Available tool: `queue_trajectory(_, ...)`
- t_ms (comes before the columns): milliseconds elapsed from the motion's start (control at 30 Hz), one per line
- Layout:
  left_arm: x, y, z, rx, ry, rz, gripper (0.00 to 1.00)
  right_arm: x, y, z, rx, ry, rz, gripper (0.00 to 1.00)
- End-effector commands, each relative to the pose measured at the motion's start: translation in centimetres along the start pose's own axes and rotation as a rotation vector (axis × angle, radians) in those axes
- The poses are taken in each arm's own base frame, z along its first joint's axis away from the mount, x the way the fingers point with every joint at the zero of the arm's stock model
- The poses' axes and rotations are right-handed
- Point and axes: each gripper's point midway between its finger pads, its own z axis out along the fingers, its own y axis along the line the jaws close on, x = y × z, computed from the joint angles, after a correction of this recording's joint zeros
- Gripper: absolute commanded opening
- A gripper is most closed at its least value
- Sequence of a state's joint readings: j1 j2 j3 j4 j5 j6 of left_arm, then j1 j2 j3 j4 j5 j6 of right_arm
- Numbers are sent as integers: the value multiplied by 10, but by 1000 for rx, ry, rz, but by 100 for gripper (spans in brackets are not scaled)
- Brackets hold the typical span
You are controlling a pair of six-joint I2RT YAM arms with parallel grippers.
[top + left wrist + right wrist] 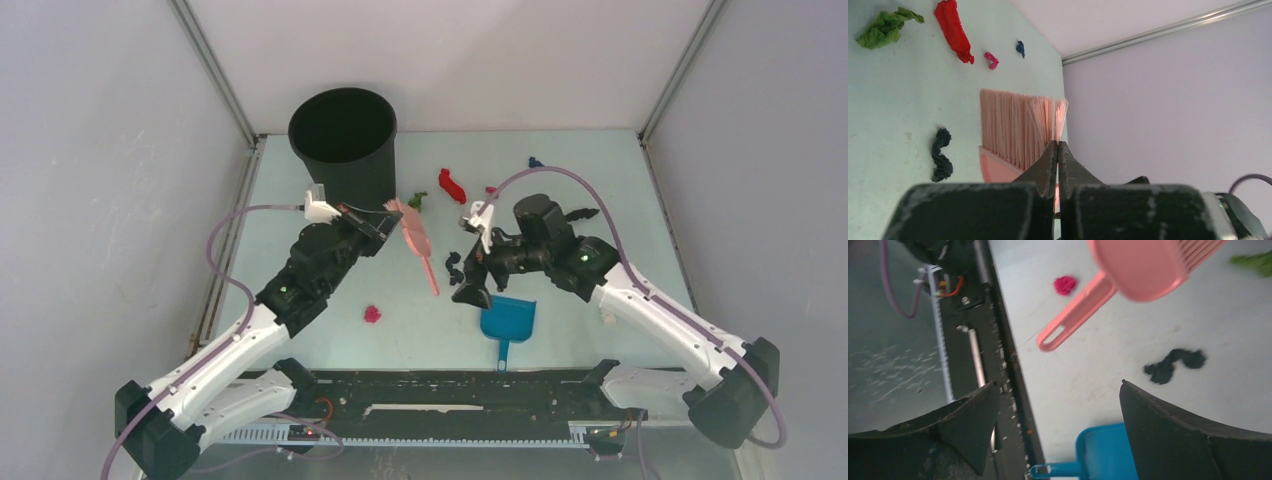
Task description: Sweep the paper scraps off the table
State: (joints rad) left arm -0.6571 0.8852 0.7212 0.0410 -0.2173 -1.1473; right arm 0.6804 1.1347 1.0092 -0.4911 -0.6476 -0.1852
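Paper scraps lie on the table (590, 200): green (417, 199), red (452, 185), small magenta (491, 190), dark blue (535, 161), black (453, 263) and a magenta ball (372, 314). My left gripper holds a pink hand brush (415, 235) above the table. My left gripper (385, 216) is shut, with its tips (1058, 144) right at the brush bristles (1015, 130). My right gripper (470, 290) is open and empty (1059, 382) over the left side of the blue dustpan (508, 320). The black scrap (1173, 365) lies just beyond it.
A tall black bin (343, 140) stands at the back left, close behind my left gripper. Metal rails edge the table, with grey walls on three sides. The dustpan handle (1058, 470) points at the near rail.
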Motion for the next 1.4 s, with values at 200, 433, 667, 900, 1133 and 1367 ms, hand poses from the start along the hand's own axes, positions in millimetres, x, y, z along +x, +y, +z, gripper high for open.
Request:
queue_trajectory(200,-6,-13,0,37,-31,-238,0,-47,-16,33,286,27,-77,87)
queue_trajectory(433,-3,-7,1,28,-29,-330,0,-53,-20,51,323,29,-58,85)
queue_trajectory(667,0,-12,0,45,-7,-354,0,-38,-34,60,379,91,-62,65)
queue_trajectory(900,3,-9,2,29,2,-351,0,-31,-40,61,396,118,-63,47)
queue_trajectory(1133,5,-5,2,16,7,-367,0,-23,-44,63,389,133,-91,28)
queue_trajectory(1367,3,13,4,-37,14,-243,30,-27,-62,30,333,102,-37,0)
